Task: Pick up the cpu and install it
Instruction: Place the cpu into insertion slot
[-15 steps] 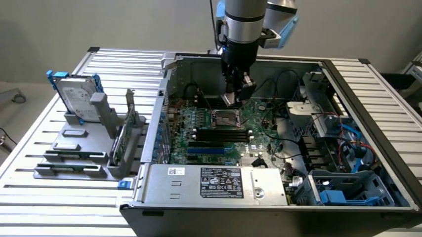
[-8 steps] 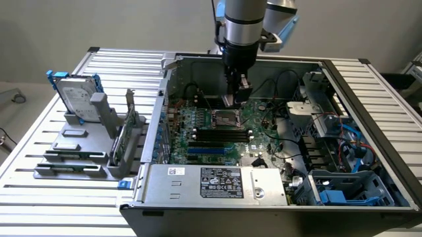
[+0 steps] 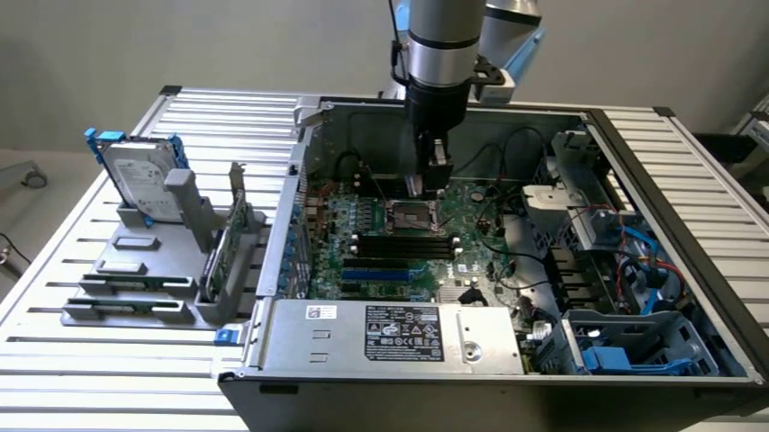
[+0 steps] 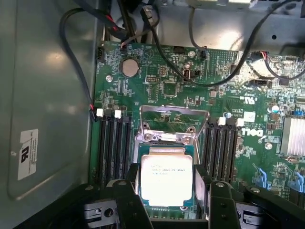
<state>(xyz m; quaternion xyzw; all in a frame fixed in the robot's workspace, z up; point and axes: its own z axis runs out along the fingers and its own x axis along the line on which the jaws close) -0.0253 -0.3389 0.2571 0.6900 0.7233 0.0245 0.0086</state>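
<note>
The cpu (image 4: 166, 178), a small square chip with a bright silver top, sits between my gripper's (image 4: 167, 200) two black fingers (image 4: 130, 188), which press against its opposite sides. It hangs right over the dark metal-framed socket (image 4: 164, 138) on the green motherboard (image 4: 190, 86), whose load plate (image 4: 174, 114) stands tilted up. I cannot tell whether the chip touches the socket. In the exterior view my gripper (image 3: 424, 187) reaches straight down into the open computer case, just above the socket (image 3: 412, 214).
Black memory slots (image 4: 112, 143) flank the socket on both sides. Black cables (image 4: 209, 81) loop over the board. A hard drive with blue rails (image 3: 139, 171) stands in a grey rack at the exterior view's left. The power supply (image 3: 402, 333) lies along the case's near edge.
</note>
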